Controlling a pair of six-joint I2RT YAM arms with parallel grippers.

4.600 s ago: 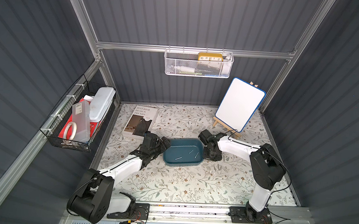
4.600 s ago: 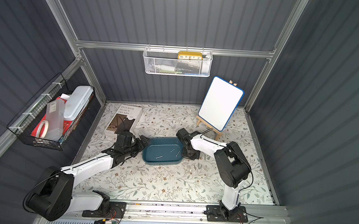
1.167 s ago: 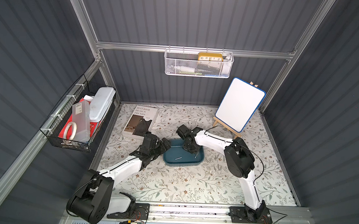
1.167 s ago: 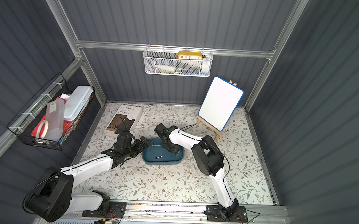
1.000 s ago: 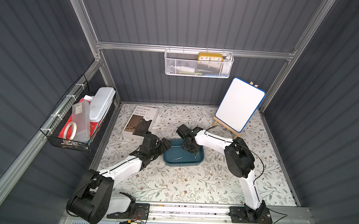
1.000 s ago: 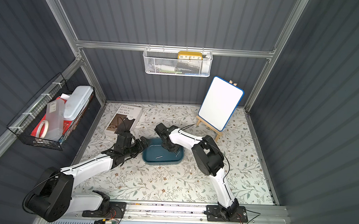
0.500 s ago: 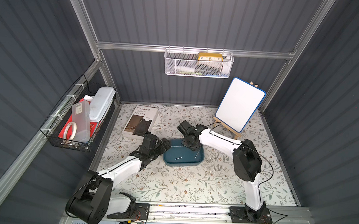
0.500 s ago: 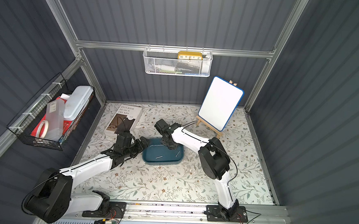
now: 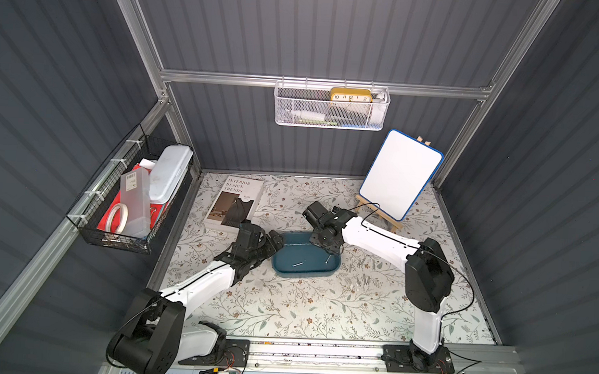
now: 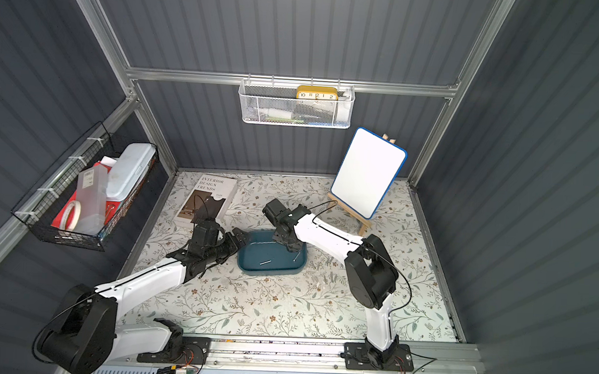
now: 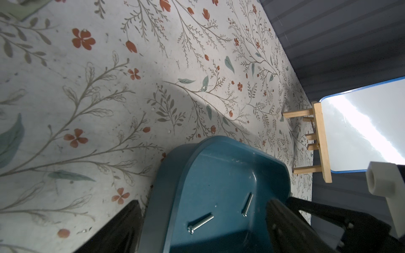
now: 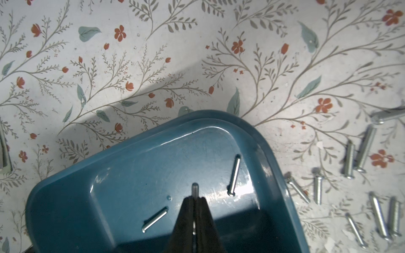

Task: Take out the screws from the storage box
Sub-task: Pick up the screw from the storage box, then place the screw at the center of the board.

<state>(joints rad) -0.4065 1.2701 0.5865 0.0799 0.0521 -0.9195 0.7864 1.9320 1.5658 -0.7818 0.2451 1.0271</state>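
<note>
Shallow teal-blue plastic storage box (image 12: 131, 175) cut off in both wrist views, thin silvery metal screw (image 12: 194, 188) hidden but for its tip between black jaws of the right gripper (image 12: 194, 199), loose screws (image 9: 361, 263) beside the box too small to count in a top view.

The box (image 12: 135, 170) is teal plastic, smooth and glossy, with bright highlights, fine scratches and a few specks on its floor; the screws (image 12: 234, 175) are bright silvery metal, shiny, with finely threaded shanks. The mat (image 12: 153, 43) is a printed floral sheet, matt, scuffed and flecked with grime. The easel (image 11: 321, 140) is bare pale wood, the whiteboard (image 11: 361, 131) smooth glossy white with strong glare and a blue rim, the basket (image 9: 331, 116) white metal mesh, the walls (image 9: 335, 37) ribbed matt grey.
</note>
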